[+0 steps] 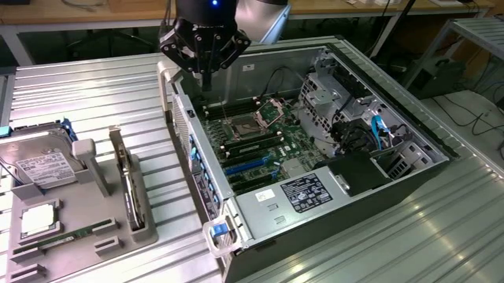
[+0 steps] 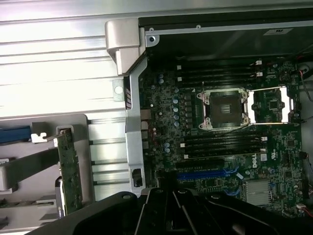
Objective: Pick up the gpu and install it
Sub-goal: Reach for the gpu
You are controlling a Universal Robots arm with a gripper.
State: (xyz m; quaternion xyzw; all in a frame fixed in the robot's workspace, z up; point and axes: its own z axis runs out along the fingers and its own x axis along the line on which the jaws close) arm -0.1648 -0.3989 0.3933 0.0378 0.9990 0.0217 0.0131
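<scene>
Gpu (image 1: 127, 177): we find it standing on its long edge in a slot along the right edge of the grey holder (image 1: 82, 203). Nothing touches it, and it is well apart from the gripper. The wrist view gives us its tan-green component face (image 2: 68, 171).

Left to right, exterior view:

The holder sits by the left edge of the ribbed metal table (image 1: 94, 88). At the holder's far left corner is a silver hard drive (image 1: 39, 168) with a white label. Toward the near left corner lies a square processor (image 1: 35, 219), and just beside it a narrow green memory stick (image 1: 65, 239) rests in a groove.

Gripper (image 1: 206, 82): we note the fingers clenched together, grasping nothing. They point straight down over the far left corner of the open computer case (image 1: 354, 227).

Inside the case, on the motherboard (image 1: 268, 150): an open processor socket (image 1: 244, 127) and blue expansion slots (image 1: 248, 168). A labelled power supply (image 1: 311, 191) sits at the near edge, with blue cables (image 1: 378, 132) toward the right edge.
</scene>
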